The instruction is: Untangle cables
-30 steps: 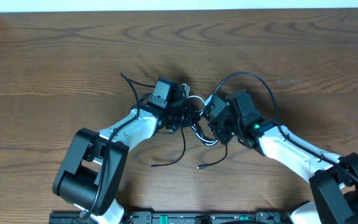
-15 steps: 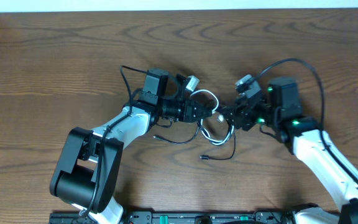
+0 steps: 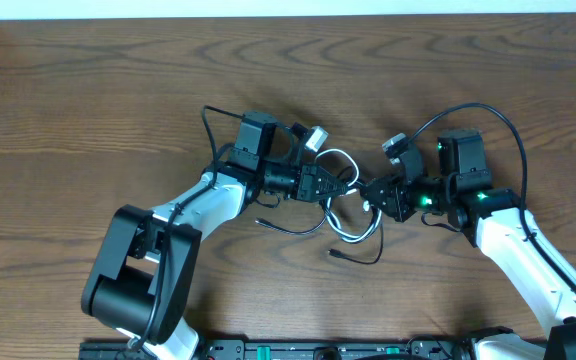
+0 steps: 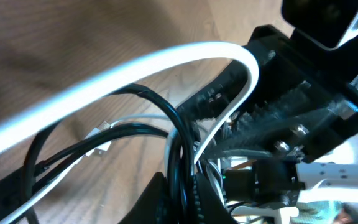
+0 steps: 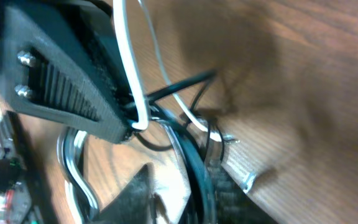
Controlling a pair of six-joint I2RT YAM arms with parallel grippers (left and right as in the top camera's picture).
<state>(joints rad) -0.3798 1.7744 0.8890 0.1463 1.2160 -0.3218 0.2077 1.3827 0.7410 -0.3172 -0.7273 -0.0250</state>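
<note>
Two thin cords make one knot near the middle of the table (image 3: 118, 100), just toward 3 o'clock from its centre in the overhead view. The white cable (image 4: 166, 59) shows as two loops. One arches to 12 o'clock of the spot where the grippers meet, and the other hangs to 6 o'clock of it. The black cable (image 4: 174, 118) crosses under and over the white one. It trails off the knot as two loose strands hanging above the wood, one with a small plug end at about 8 o'clock and one at about 6 o'clock.

In the left wrist view several black strands gather and run down between that arm's own fingers, with the white arc sweeping above them. The left gripper (image 3: 340, 186) is clenched on the black cable. Whether the white one is caught in the same pinch I cannot tell.

The right gripper (image 3: 370, 192) sits tip to tip with the left, just at its 3 o'clock side, with the knot between them. Its wrist view shows the black cable lying between its fingers and against one ribbed pad. A little wood shows beside it, so I cannot tell whether it is pinched or loose. The white cable passes the tip of the other gripper's finger there.

The left arm reaches in from 7 o'clock and the right arm from 4 o'clock. A thicker arm lead (image 3: 478, 108) arcs over the right wrist toward 1 o'clock.
</note>
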